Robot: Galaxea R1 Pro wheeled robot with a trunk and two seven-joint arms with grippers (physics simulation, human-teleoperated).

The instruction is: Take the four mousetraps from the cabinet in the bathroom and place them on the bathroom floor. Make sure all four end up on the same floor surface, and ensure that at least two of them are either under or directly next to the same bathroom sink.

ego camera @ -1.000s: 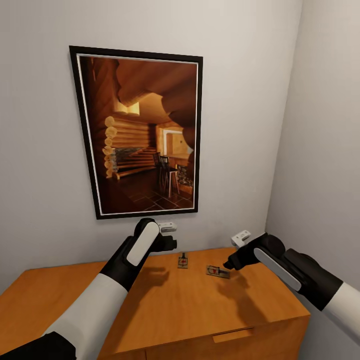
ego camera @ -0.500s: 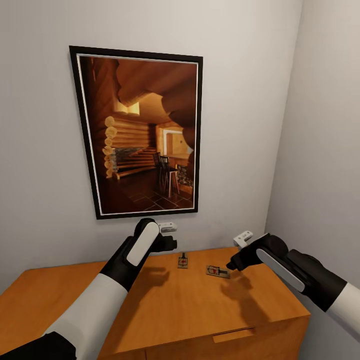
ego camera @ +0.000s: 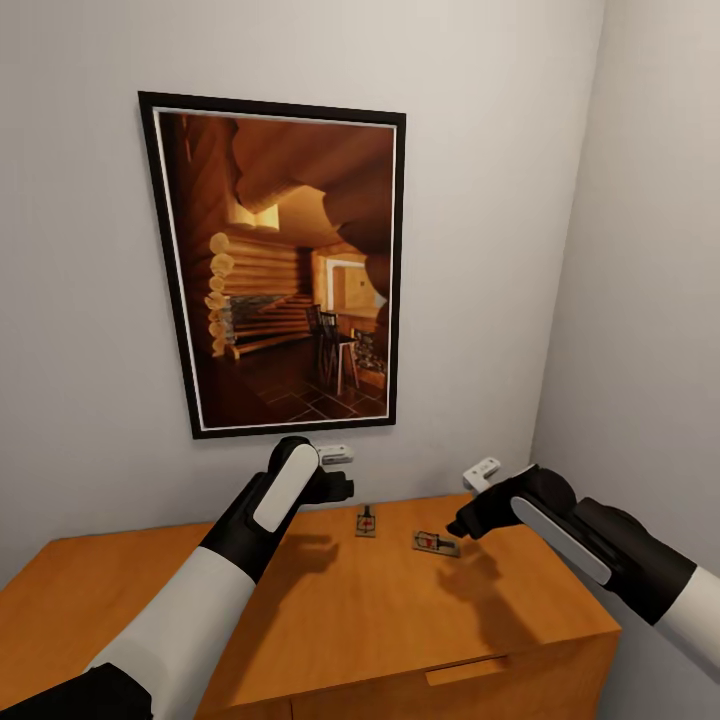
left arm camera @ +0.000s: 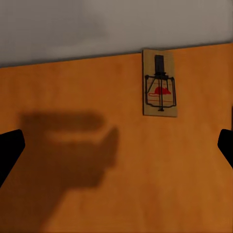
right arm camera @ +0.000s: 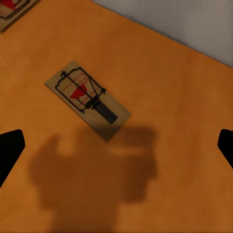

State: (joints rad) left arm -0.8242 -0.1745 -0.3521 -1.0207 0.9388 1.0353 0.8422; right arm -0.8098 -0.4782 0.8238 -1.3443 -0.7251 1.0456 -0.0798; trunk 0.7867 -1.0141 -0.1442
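While both arms hang over the cabinet (ego camera: 330, 610), two of the mousetraps sit on its flat orange-brown top, back near the wall. One mousetrap (ego camera: 366, 521) lies close to the wall, just in front of the left pincer (ego camera: 340, 470), and the other mousetrap (ego camera: 436, 543) lies beside it toward the right, angled, just next to the right pincer (ego camera: 462, 524).

From the left wrist camera, that first trap (left arm camera: 159, 83) is flat on the wood with a red mark under its wire, and the dark fingertips (left arm camera: 9, 148) sit far out at both edges, so that pincer is spread wide and holding nothing. Same deal on the right wrist camera: the trap (right arm camera: 88, 99) lies between and ahead of wide-apart tips (right arm camera: 9, 150), untouched. A big framed log cabin picture (ego camera: 285, 265) hangs on the wall above the cabinet.
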